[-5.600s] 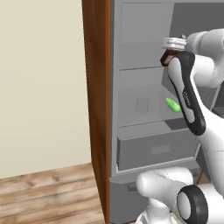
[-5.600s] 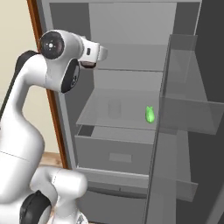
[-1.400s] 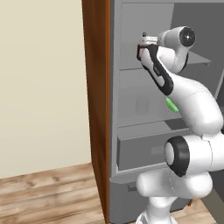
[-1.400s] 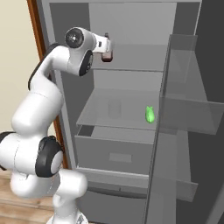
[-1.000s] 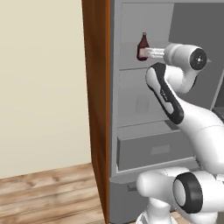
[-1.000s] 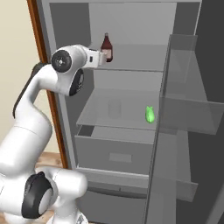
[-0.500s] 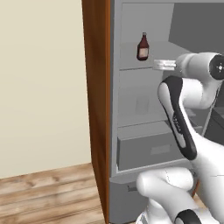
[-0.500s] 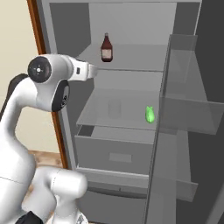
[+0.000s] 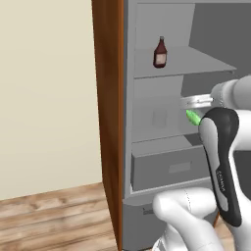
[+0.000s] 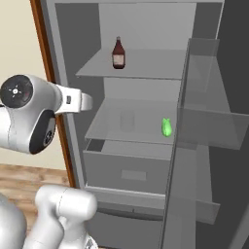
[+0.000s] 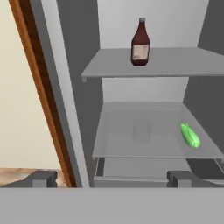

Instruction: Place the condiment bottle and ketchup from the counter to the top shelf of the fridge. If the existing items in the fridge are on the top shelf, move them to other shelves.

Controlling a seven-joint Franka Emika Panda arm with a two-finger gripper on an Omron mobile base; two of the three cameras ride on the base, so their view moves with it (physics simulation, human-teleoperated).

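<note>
Grey and open, the fridge (image 10: 146,29) stands before us with the ketchup (image 10: 118,53) upright on the top shelf (image 10: 151,65), near its front edge, left of centre. One shelf below the ketchup lies a small green item (image 10: 167,127). Our fingers (image 11: 111,178) are spread wide and empty, clear of the shelves. Half the job remains — when we bring the condiment bottle in, a careless reach could clip the ketchup and topple it off that edge.
</note>
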